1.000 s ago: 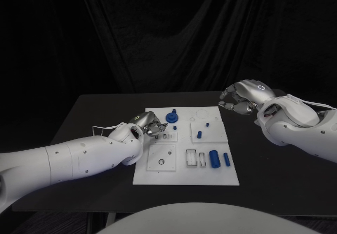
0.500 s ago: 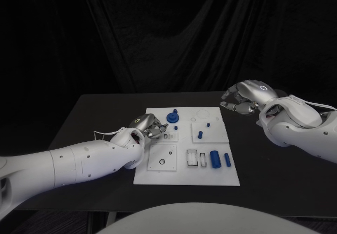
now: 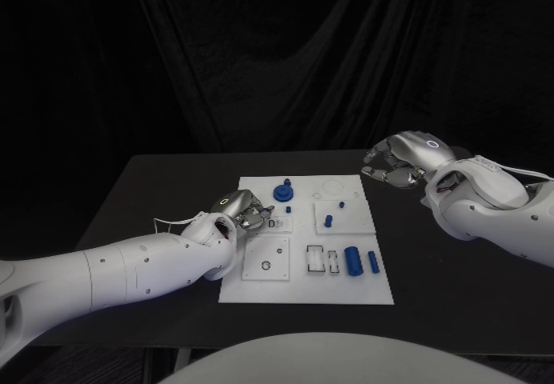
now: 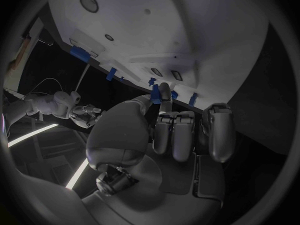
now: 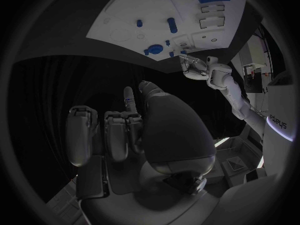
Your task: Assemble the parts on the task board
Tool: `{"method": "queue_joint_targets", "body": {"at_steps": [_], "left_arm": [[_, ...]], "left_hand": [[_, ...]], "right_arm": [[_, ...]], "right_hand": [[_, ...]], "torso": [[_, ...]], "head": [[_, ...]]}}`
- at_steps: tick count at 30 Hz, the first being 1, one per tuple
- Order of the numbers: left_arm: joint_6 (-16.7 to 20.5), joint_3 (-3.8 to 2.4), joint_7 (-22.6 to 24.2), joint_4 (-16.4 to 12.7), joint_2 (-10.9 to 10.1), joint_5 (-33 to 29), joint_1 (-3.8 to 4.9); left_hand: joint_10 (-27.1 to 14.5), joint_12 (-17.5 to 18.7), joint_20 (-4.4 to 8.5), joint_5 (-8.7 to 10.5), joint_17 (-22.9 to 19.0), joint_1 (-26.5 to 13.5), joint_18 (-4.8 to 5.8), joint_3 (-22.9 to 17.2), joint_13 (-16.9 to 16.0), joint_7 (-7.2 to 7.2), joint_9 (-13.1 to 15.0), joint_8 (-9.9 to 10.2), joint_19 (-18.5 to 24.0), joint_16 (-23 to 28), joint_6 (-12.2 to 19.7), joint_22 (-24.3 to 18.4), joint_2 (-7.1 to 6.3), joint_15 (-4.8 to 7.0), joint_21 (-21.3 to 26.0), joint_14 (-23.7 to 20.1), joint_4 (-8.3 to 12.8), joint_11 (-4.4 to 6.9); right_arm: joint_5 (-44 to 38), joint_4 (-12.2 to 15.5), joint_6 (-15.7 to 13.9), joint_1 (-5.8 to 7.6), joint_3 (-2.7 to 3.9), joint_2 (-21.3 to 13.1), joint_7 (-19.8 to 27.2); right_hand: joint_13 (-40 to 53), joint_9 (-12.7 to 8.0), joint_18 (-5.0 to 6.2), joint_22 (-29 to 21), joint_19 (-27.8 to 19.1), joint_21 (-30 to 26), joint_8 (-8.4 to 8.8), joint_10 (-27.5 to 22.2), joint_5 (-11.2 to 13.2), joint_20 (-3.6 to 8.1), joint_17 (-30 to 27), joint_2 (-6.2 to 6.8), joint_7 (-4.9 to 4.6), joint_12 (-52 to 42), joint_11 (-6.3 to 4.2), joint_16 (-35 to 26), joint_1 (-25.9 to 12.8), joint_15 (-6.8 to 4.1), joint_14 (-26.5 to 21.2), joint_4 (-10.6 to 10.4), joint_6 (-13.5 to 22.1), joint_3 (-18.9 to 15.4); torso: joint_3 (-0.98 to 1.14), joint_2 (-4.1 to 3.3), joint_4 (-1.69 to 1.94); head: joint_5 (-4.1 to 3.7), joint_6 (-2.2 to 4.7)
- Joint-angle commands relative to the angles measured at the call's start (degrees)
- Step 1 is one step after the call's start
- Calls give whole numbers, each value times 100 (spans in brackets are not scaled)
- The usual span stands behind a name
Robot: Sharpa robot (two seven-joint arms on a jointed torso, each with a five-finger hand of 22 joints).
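Left hand (image 3: 239, 207), at the left edge of the task board (image 3: 306, 288) on the desk, pinches a small blue part (image 4: 154, 94): seat it upright, gently; right hand (image 3: 396, 162), fingers curled on nothing, waits beyond the far right corner.

Head camera looks down on the board (image 3: 306, 240) from the robot's side; each wrist camera sits close behind its own robot hand, facing that board.

Task board (image 3: 306, 292) sits mid-counter (image 3: 150, 192). Left hand (image 3: 240, 208) over board's left edge; right hand (image 3: 399, 162) off its far-right corner (clear of it). Parts (image 3: 353, 261) lie near-right on board.
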State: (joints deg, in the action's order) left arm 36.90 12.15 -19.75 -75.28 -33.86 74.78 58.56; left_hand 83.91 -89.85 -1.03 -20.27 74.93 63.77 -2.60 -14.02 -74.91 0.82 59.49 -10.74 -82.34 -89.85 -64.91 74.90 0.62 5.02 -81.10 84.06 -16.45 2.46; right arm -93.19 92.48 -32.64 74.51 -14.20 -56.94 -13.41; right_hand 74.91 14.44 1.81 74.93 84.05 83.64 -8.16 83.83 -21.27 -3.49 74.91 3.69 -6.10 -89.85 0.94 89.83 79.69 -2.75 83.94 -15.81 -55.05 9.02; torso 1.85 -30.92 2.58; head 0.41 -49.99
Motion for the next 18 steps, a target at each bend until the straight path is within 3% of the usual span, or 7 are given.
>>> {"method": "queue_joint_targets", "body": {"at_steps": [1,7,13,18], "left_arm": [[-96,-5,-69,-1,9,22,-17],[-145,-5,-94,-2,-3,22,-32],[-237,-5,-162,11,1,22,-49],[-249,-5,-182,22,12,22,-77]], "left_hand": [[609,-15,1,64,1507,-72,-41,50,-1509,1,7,-2,-42,-15,-49,620,-9,49,-17,594,-16,44],[609,-15,1,113,1507,-101,-41,73,-1509,0,8,3,-42,-15,-55,622,-14,48,-15,594,-16,43],[609,-15,1,327,1507,-190,-41,144,-1509,-1,9,22,-45,-15,-81,629,6,49,-7,594,-18,44],[609,-15,15,311,1507,-207,-27,160,-1509,-41,38,-29,-90,-15,-209,678,53,71,-47,594,-9,75]], "right_arm": [[7,8,30,-13,4,-7,-108],[33,6,48,-14,4,-7,-112],[72,2,65,-14,4,-1,-114],[81,-2,75,-15,4,0,-116]], "right_hand": [[1509,-5,-11,1282,275,-32,20,617,-25,-25,1509,-13,4,-15,39,17,20,27,606,-30,-53,19],[1509,-6,-10,1281,274,-34,20,617,-35,-26,1509,-16,4,-15,41,17,12,28,606,-36,-58,21],[1509,-6,-10,1281,274,-34,18,617,-45,-27,1509,-19,6,-15,42,17,6,30,606,-40,-68,23],[1509,-5,-10,1280,274,-36,16,617,-54,-28,1509,-21,7,-15,43,17,4,31,606,-42,-77,25]], "torso": [[-4,-4,-9],[-4,1,-12],[4,-1,0],[3,3,4]], "head": [[12,-1],[28,-1],[13,-1],[14,-1]]}}
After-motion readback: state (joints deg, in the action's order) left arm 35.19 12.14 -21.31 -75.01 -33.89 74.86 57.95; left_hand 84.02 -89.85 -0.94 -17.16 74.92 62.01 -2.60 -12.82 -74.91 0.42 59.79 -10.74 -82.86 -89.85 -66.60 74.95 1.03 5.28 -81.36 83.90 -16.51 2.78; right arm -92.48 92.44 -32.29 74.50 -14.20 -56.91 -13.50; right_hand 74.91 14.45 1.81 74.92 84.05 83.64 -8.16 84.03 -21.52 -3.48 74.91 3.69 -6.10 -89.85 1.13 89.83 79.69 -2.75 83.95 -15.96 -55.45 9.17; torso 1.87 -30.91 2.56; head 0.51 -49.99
